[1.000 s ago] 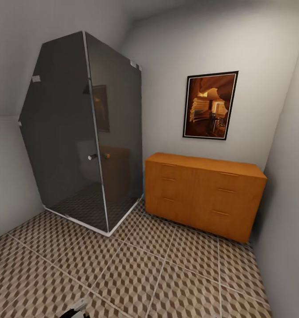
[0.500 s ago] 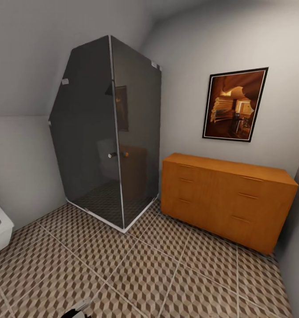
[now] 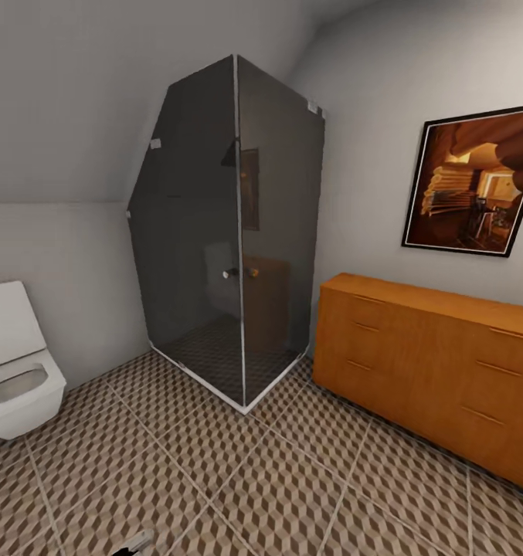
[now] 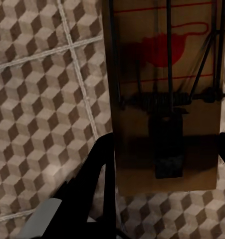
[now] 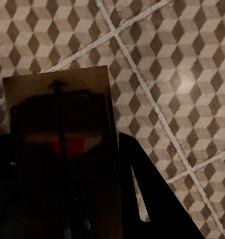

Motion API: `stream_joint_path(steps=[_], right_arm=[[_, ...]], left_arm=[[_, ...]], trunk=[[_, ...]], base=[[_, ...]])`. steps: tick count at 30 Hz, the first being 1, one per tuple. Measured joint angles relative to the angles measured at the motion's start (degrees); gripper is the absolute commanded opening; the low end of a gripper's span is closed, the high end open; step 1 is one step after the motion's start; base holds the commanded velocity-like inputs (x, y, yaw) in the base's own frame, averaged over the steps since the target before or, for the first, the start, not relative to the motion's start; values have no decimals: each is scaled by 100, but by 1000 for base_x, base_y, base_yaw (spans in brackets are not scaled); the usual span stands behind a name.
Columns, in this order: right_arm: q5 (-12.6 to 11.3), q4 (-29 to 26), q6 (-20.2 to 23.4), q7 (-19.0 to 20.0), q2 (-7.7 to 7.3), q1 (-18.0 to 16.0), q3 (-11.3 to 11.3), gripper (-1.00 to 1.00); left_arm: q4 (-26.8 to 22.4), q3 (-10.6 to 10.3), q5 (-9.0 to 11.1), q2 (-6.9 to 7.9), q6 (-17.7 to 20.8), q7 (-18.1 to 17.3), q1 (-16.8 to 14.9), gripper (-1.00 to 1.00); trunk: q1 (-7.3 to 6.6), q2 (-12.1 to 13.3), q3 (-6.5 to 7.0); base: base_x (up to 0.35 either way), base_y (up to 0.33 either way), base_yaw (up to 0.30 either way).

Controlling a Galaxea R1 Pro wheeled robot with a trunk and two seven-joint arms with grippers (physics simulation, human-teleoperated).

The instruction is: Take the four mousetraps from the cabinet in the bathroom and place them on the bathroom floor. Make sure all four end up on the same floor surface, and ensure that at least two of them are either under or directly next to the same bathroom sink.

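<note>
We are in transit with a flat brown wooden mousetrap clamped in our left gripper and another pinched in our right gripper, both above the cube-patterned tile floor. We judge the next move is finding the sink, away from the orange-brown wooden cabinet. The left trap bears a red printed mark with no readable writing.

Dark glass shower enclosure in far corner, white toilet at left, framed picture on right wall.

Bathroom floor: cube-pattern tiles, light grout. Cabinet stands on it far right. Glass shower enclosure stands far centre.
</note>
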Motion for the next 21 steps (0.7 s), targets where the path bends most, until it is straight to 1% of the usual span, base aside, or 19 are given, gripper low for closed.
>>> stream_joint_path(steps=[8,11,16,21], right_arm=[[0,0,0,1,0,-3,0,-100],[0,0,-3,4,0,-1,0,-100],[0,-1,6,7,-1,0,5,-100],[0,0,2,8,0,-2,1,-100]], left_arm=[[0,-1,0,15,4,-7,12,-100],[0,-1,3,21,5,-101,12,-100],[0,-1,5,37,6,-202,12,-100],[0,-1,13,44,6,-211,12,-100]], trunk=[[0,0,0],[0,0,0],[0,0,0],[0,0,0]], base=[[323,0,270],[324,0,253],[324,0,90],[324,0,231]])
